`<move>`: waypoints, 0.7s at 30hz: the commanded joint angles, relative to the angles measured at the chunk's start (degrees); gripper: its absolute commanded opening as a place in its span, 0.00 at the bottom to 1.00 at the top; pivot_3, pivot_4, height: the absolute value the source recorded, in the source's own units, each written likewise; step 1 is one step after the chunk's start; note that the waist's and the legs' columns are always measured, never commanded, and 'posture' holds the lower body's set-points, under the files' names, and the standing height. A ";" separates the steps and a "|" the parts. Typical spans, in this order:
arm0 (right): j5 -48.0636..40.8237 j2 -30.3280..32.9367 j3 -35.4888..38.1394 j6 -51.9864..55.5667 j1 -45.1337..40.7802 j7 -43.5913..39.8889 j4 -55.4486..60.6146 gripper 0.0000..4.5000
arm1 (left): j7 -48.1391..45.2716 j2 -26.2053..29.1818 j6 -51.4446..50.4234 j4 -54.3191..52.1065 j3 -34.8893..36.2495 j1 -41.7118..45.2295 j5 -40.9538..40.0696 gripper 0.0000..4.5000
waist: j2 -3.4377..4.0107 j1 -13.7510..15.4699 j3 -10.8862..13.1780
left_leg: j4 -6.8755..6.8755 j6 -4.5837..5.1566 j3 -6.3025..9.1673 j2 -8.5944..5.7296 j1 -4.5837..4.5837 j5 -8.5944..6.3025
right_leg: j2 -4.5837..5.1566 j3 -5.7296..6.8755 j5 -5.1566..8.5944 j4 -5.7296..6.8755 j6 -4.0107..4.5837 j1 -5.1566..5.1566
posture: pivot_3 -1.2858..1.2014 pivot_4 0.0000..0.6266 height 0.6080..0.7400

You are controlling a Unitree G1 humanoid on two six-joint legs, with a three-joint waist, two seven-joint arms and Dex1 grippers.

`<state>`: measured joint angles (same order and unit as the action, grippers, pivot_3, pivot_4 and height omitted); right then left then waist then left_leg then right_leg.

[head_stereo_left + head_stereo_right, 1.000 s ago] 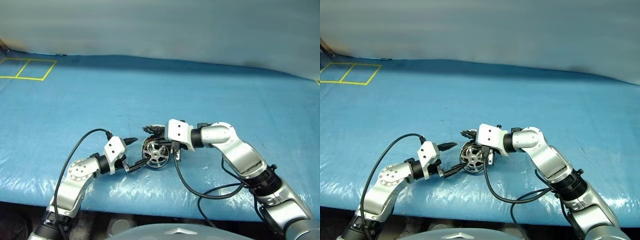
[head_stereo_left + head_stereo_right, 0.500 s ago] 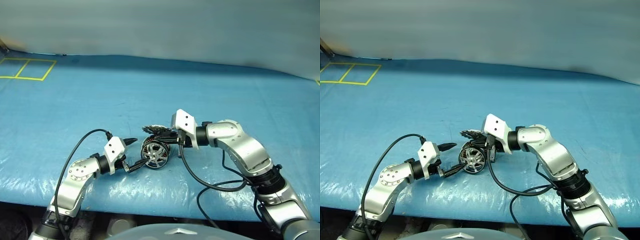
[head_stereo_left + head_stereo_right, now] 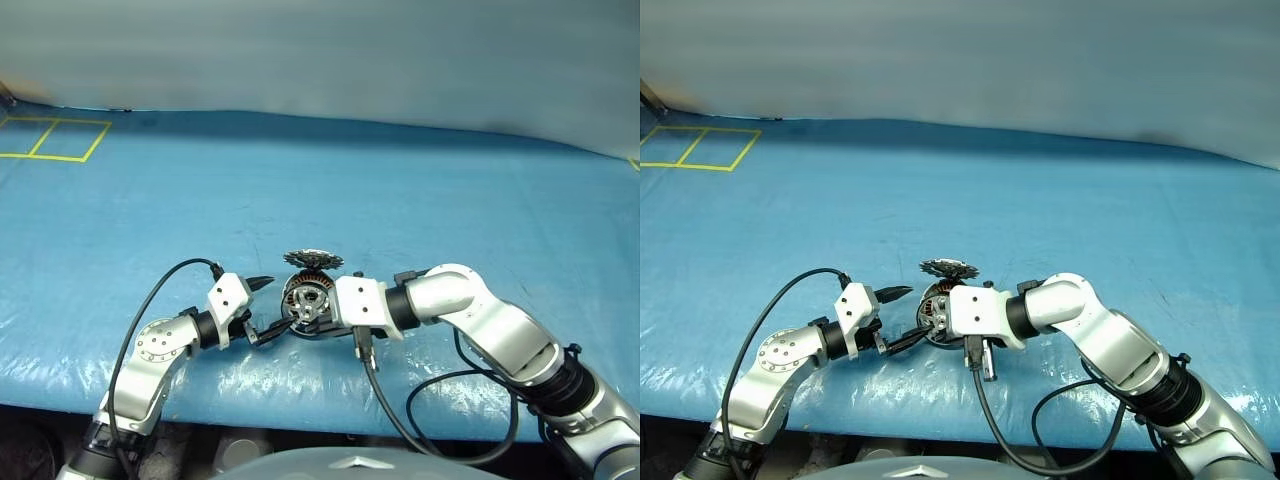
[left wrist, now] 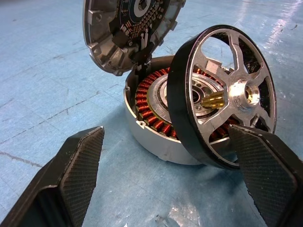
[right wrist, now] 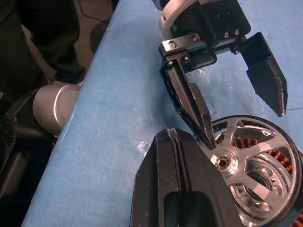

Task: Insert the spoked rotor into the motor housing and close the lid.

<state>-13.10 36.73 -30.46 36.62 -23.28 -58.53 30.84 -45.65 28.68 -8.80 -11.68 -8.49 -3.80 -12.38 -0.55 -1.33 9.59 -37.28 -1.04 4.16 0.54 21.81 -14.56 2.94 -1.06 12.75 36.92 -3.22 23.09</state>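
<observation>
1. The table (image 3: pixel 420 190), covered in blue crinkled plastic sheet, has open room on all sides of the work; its front edge lies near.
2. My right fingers (image 5: pixel 182 182), pressed together and holding nothing, are close to the assembly.
3. My left fingers (image 4: pixel 83 165) stay spread wide, flanking the round silver motor housing (image 4: pixel 156 144) with copper windings.
4. The hinged lid (image 4: pixel 128 28) with grey-black segmented face stands open.
5. The shiny silver spoked rotor (image 4: pixel 232 94) now leans tilted on the housing rim, not yet seated.
</observation>
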 commanded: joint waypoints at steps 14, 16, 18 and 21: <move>8.84 -0.27 0.11 -7.54 -2.26 2.32 -7.93 0.01 | 0.93 0.06 -0.38 -1.59 -0.64 -1.13 0.79 1.00 | 0.00 0.08 0.00 | 0.06 0.00 0.02 -0.01 -0.01 0.00 | 0.01 0.01 -0.11 -0.02 -0.17 0.00 | 0.52 0.24 1.00; 6.52 -1.04 1.54 -7.00 -2.16 1.62 -7.24 0.01 | 0.80 0.03 0.05 -1.07 -0.59 -1.05 0.81 1.00 | 0.00 0.08 0.00 | 0.02 0.00 0.02 -0.01 -0.01 0.00 | 0.01 0.01 -0.02 -0.02 -0.02 -0.03 | 0.52 0.24 1.00; 4.26 -1.90 3.18 -6.02 -2.19 1.31 -6.46 0.09 | 0.50 0.01 0.91 0.27 -0.46 -0.74 0.91 1.00 | 0.00 0.08 0.00 | -0.02 0.00 0.02 -0.02 -0.01 0.01 | 0.01 0.00 -0.02 -0.01 -0.01 -0.04 | 0.52 0.24 1.00; 4.23 -2.41 4.14 -5.13 -2.24 2.19 -6.75 0.27 | 0.21 -0.06 1.94 1.61 -0.57 -0.30 1.09 1.00 | 0.00 0.13 0.00 | -0.01 0.00 0.03 -0.02 -0.02 0.00 | 0.01 0.00 -0.03 -0.02 -0.02 -0.05 | 0.52 0.24 1.00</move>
<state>-8.14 34.67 -28.22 30.93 -25.13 -56.95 23.02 -45.52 28.65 -7.52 -11.23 -8.67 -4.27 -12.27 -0.55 -1.20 9.59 -37.29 -1.04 4.20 0.52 21.80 -14.56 2.94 -1.05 12.72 36.90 -3.24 23.04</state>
